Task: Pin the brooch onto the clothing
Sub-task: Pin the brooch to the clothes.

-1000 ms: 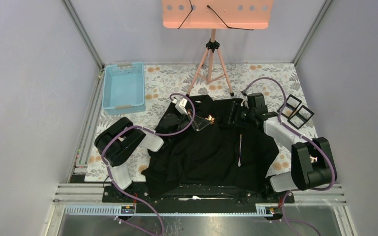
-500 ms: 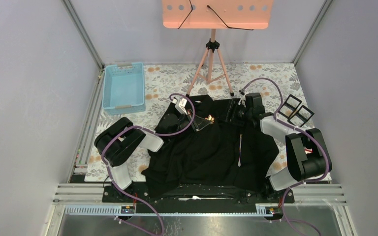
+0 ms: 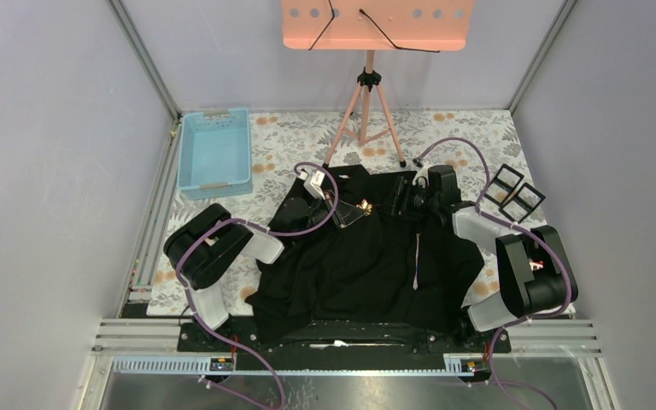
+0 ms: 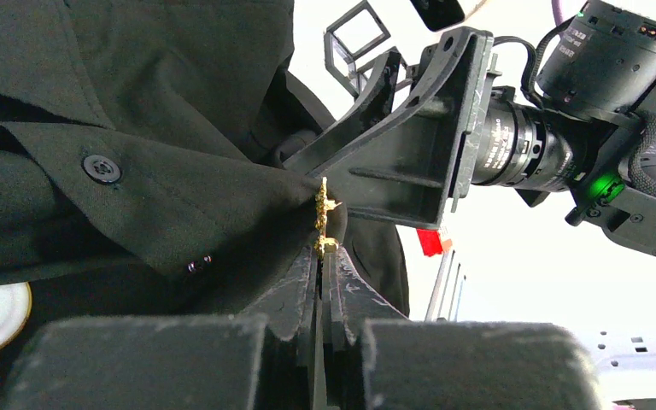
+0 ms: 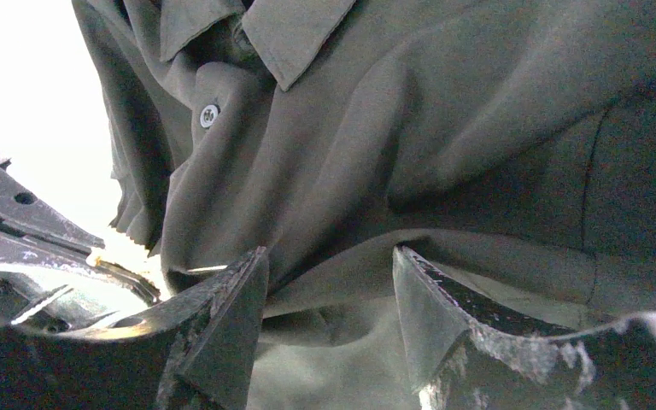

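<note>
The black collared shirt (image 3: 367, 265) lies spread on the table between the arms. My left gripper (image 3: 354, 207) is shut on a small gold brooch (image 4: 324, 220), held at its tips against a fold of the shirt (image 4: 171, 188) near a button. The brooch shows as a gold speck in the top view (image 3: 365, 206). My right gripper (image 3: 395, 202) is open just right of the brooch, at the collar. In the right wrist view its gripper (image 5: 329, 282) has its jaws spread around a fold of shirt fabric (image 5: 444, 128), not closed on it.
A light blue basket (image 3: 214, 154) stands at the back left. A pink tripod stand (image 3: 367, 102) stands behind the shirt. Two black square frames (image 3: 512, 195) lie at the right. The floral tablecloth (image 3: 282, 141) shows around the shirt.
My right arm has shifted left toward the collar and the brooch, its elbow folding in. The left gripper has stayed put with the brooch.
</note>
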`<state>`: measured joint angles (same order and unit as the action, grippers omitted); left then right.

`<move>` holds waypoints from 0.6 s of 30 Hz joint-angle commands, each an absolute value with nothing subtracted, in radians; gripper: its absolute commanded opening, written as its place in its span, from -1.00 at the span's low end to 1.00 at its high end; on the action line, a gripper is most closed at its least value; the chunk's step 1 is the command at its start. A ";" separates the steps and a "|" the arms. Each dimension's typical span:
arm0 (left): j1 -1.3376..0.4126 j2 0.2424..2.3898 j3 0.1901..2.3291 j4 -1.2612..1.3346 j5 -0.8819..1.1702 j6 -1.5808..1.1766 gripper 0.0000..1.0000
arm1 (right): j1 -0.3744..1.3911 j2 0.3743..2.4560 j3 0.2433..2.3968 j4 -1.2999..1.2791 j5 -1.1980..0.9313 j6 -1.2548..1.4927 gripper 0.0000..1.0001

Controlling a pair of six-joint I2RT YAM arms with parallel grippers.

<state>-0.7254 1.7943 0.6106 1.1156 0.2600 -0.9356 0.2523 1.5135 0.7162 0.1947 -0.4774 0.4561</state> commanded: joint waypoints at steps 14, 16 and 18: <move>-0.727 1.767 0.622 1.186 0.297 -0.923 -1.00 | 0.250 1.365 0.652 0.307 -0.549 0.396 0.24; -0.727 1.766 0.625 1.184 0.296 -0.922 -1.00 | 0.249 1.364 0.652 0.311 -0.557 0.391 0.24; -0.728 1.766 0.628 1.178 0.297 -0.920 -1.00 | 0.249 1.359 0.650 0.317 -0.566 0.393 0.24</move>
